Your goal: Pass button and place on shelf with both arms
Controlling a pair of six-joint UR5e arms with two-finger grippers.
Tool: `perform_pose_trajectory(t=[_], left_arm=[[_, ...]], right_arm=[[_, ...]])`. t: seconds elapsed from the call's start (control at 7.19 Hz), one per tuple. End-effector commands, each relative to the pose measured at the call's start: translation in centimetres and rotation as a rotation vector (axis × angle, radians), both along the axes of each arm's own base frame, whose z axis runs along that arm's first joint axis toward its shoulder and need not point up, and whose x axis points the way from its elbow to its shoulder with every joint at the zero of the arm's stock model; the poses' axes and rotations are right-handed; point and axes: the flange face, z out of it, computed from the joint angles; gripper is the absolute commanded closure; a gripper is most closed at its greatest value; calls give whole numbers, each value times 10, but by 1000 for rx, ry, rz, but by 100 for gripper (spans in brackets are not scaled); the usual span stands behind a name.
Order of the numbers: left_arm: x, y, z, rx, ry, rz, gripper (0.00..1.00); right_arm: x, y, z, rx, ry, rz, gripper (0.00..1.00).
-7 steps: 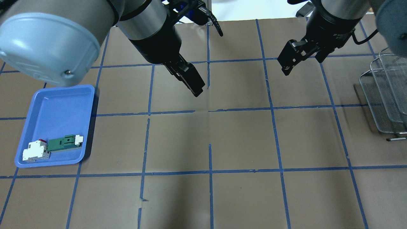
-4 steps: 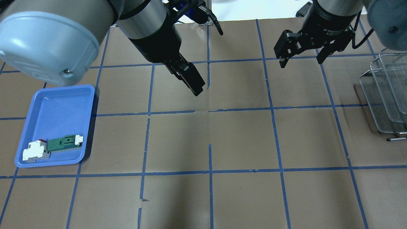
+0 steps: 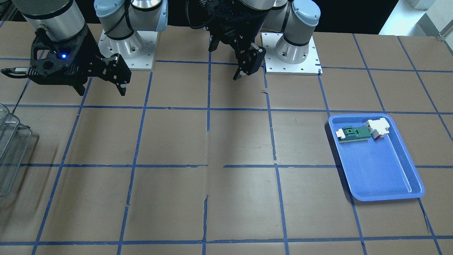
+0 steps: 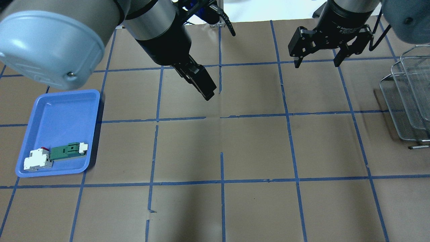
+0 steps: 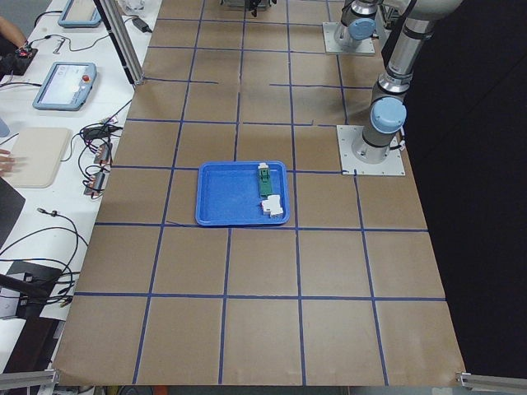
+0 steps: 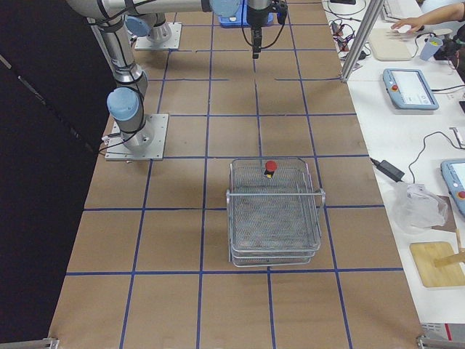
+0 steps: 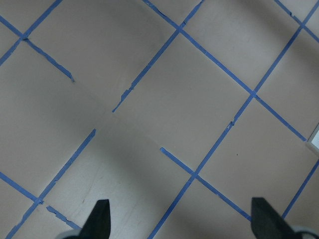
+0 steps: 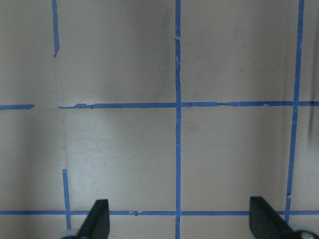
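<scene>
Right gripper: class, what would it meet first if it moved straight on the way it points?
Probably the table, near a blue tape line: the open right gripper points down, with nothing between.

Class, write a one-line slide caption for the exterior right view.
Red button rests at the far end of the wire shelf on the blue-taped brown table.

From overhead we see the shelf [image 4: 399, 109] only in part, the picture's right edge cutting it off; the facing view keeps just a corner. The button [image 6: 270, 168] shows in one side view alone, too small for us to make out its body. From overhead the left hand [image 4: 209, 95] stands edge-on, one finger hiding the other.
</scene>
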Motion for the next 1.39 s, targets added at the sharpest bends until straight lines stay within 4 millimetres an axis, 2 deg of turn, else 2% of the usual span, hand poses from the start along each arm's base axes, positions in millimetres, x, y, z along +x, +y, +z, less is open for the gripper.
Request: perform_pose_trajectory(t=[0.0, 0.97, 1.25], left_arm=[[0, 0, 1, -2, 1, 1, 0], [0, 0, 1, -2, 1, 1, 0], [0, 0, 1, -3, -1, -1, 0]], right_arm=[[0, 1, -1, 4, 0, 0, 0], [-4, -1, 1, 4, -2, -19, 0], [-11, 1, -9, 24, 67, -1, 0]])
